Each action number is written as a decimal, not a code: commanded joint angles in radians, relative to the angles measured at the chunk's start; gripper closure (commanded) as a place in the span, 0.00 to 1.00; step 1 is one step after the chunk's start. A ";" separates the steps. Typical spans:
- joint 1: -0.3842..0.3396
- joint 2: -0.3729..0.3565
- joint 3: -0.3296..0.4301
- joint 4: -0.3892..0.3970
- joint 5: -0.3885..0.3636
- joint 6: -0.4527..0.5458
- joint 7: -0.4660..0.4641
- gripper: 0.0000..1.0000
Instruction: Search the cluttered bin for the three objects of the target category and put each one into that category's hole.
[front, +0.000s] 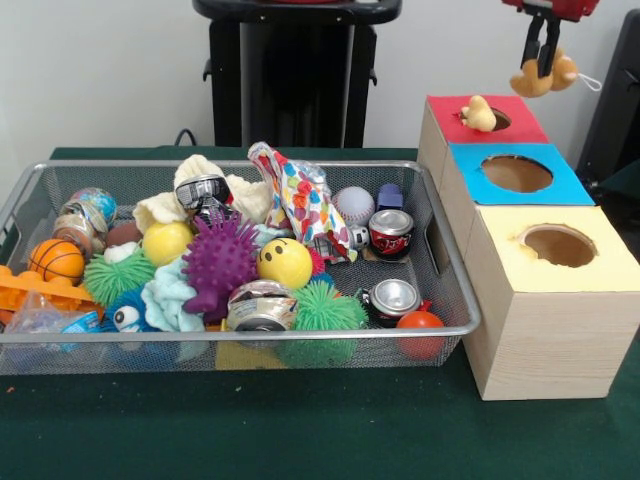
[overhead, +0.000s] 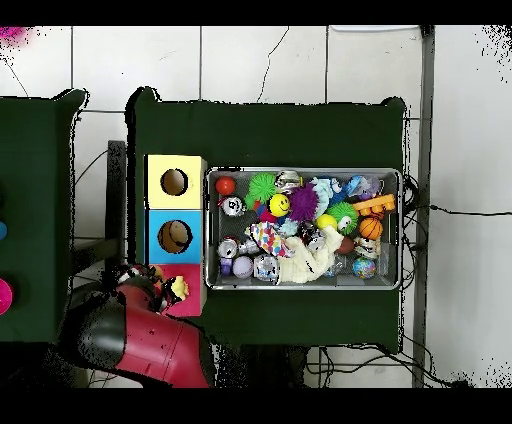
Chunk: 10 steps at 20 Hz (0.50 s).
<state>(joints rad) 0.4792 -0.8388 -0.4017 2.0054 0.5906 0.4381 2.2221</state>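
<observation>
My gripper (front: 541, 62) hangs at the top right, above the right edge of the red-topped box (front: 520, 128). It is shut on a small orange plush animal (front: 545, 78) that dangles in the air. A cream-tan plush animal (front: 478, 113) sits on the red top at the left edge of the round hole (front: 499, 120). The silver wire-mesh bin (front: 452, 330) stands to the left, full of toys. I see no brown teddy. In the overhead view my red arm (overhead: 150, 335) reaches the red box (overhead: 190, 300), and a pale plush (overhead: 180, 290) shows there.
The blue-topped box (front: 575, 188) and the yellow-topped box (front: 610, 265) stand in front of the red one. The bin holds spiky rubber balls (front: 218, 260), metal cans (front: 391, 232), a yellow smiley ball (front: 285, 262), a small basketball (front: 56, 260) and cloth items.
</observation>
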 joint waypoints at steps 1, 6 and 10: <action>-0.011 -0.026 -0.011 0.056 -0.017 0.102 0.232 1.00; -0.023 -0.037 -0.003 0.096 -0.018 0.076 0.206 1.00; -0.038 -0.049 0.020 0.145 -0.015 0.018 0.173 1.00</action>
<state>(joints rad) 0.4766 -0.8797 -0.4164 2.0458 0.5904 0.4381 2.2221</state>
